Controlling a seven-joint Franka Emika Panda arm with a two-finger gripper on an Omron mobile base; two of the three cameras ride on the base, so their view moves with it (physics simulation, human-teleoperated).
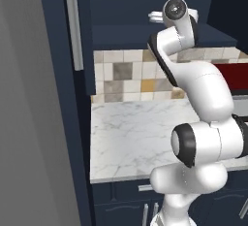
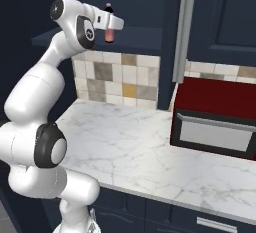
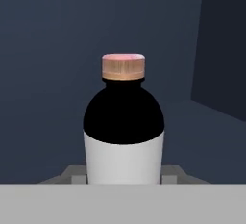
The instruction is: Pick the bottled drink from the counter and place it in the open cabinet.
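My gripper (image 2: 109,25) is raised to the open cabinet (image 2: 142,7), level with its dark shelf, and is shut on the bottled drink (image 2: 109,33). From the right base camera the bottle hangs upright in the jaws, pink cap on top and pink-orange body below. The hand view looks straight at the bottled drink (image 3: 123,122): tan-pink cap, black shoulder, white body, with pale fingertips (image 3: 73,173) at either side and the navy cabinet interior (image 3: 48,50) behind it. I cannot tell whether its base touches the shelf. Below lies the white marble counter (image 1: 131,133).
The cabinet door with its long silver handle (image 1: 72,21) stands open at the left. A dark red appliance (image 2: 215,122) sits on the counter at the right. A tiled backsplash (image 2: 120,77) runs under the cabinet, and navy drawers (image 2: 150,217) sit below the counter.
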